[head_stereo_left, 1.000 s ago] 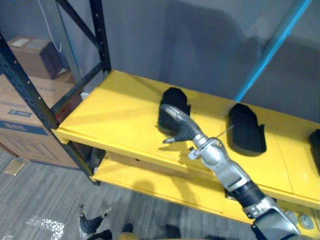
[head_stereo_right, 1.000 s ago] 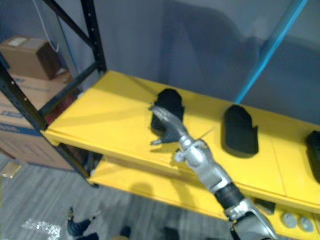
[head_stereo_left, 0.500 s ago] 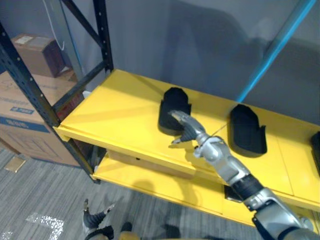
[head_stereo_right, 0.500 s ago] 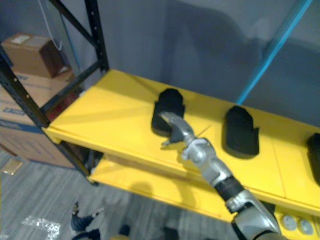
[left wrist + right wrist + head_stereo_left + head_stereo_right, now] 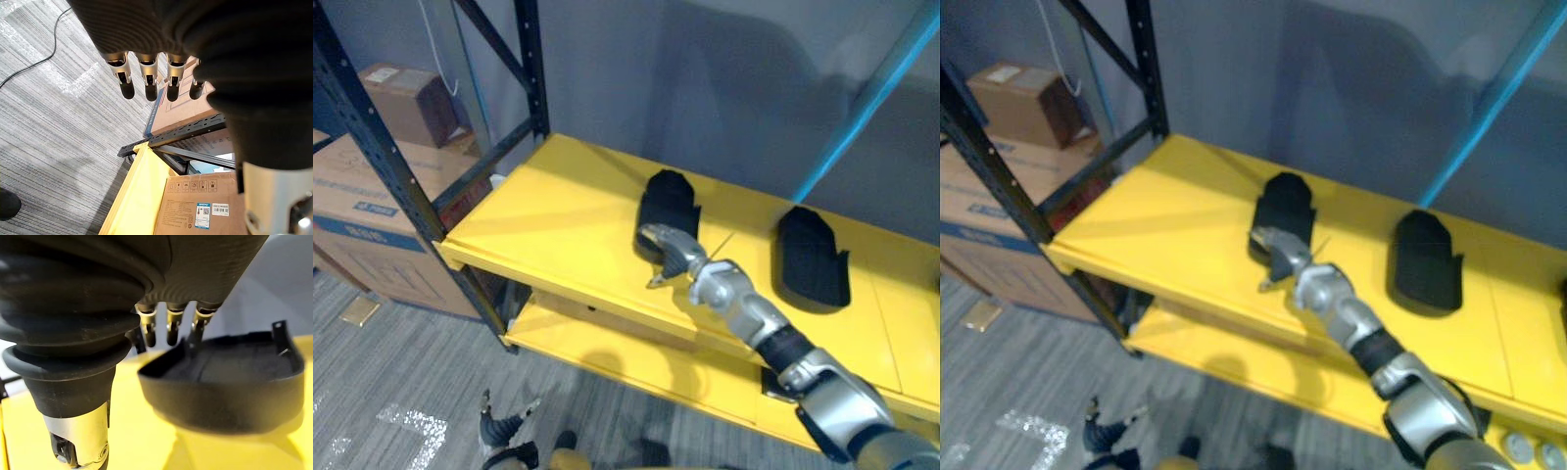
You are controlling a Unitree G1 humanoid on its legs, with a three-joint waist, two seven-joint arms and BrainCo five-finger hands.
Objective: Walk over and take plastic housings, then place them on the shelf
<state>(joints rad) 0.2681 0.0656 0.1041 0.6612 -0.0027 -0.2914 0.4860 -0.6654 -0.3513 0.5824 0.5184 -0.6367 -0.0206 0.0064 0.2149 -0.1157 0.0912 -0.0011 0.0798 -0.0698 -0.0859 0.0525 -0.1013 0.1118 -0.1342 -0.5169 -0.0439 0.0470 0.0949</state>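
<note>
Three black plastic housings lie on the yellow upper shelf (image 5: 548, 220): one (image 5: 668, 204) mid-shelf, the others (image 5: 813, 259) further right. My right hand (image 5: 668, 257) hovers just in front of the mid-shelf housing (image 5: 230, 382), near the shelf's front edge, holding nothing. Its fingers (image 5: 168, 325) are straight and reach toward the housing's near rim; I cannot tell whether they touch it. My left hand (image 5: 146, 83) hangs low over the grey floor, its fingers straight and empty.
Black steel uprights (image 5: 386, 157) and a diagonal brace frame the shelf's left end. Cardboard boxes (image 5: 372, 206) are stacked to the left of it. A lower yellow shelf (image 5: 636, 362) sits beneath. A blue pole (image 5: 871, 98) leans against the grey wall behind.
My right hand has lowered toward the mid-shelf housing's near end. The housing stays put. The whole view has shifted, so the camera moved.
</note>
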